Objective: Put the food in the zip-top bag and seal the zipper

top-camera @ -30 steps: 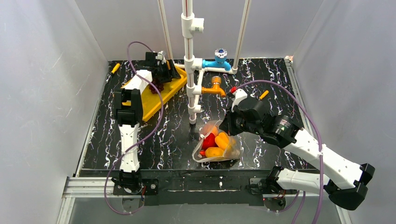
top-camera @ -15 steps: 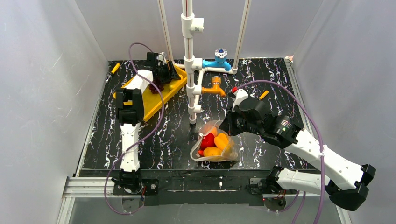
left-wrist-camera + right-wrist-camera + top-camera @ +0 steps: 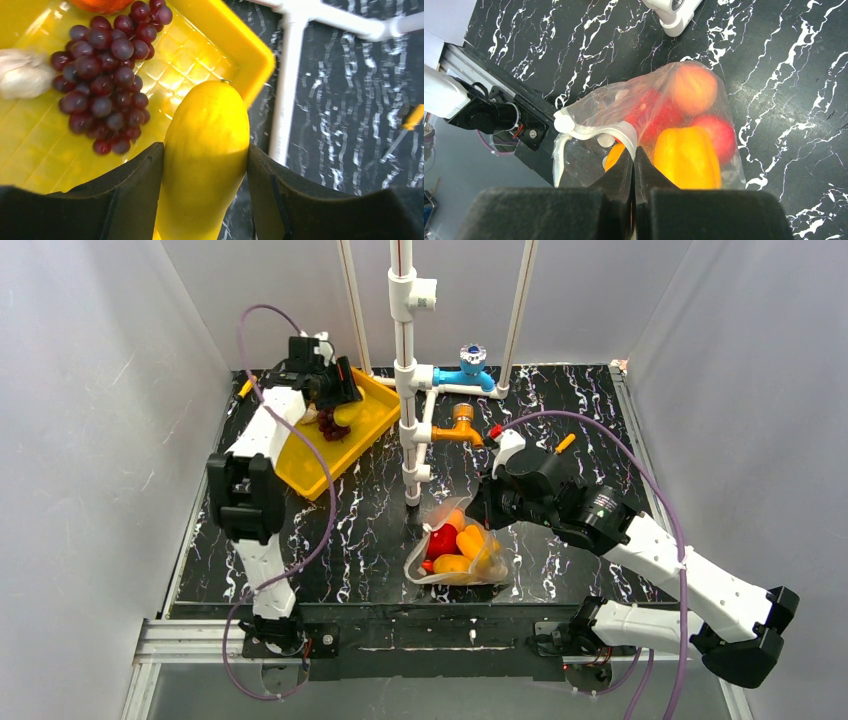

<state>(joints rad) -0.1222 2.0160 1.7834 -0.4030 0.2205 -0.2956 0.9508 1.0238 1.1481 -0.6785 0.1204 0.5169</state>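
Food (image 3: pixel 207 120) clamped between my left gripper's (image 3: pixel 202 162) half-spread jaws is glossy and may slip free; my right gripper (image 3: pixel 634 155), fully closed, pinches the bag's (image 3: pixel 589 112) rim.

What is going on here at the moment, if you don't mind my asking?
The robot is bagging toy food. Its left hand grips a yellow toy fruit over the edge of the yellow tray, where purple grapes and a garlic bulb remain. Its right hand pinches the mouth edge of the zip-top bag, which already holds a yellow bell pepper, a peach and some red pieces. The bag is not yet sealed.
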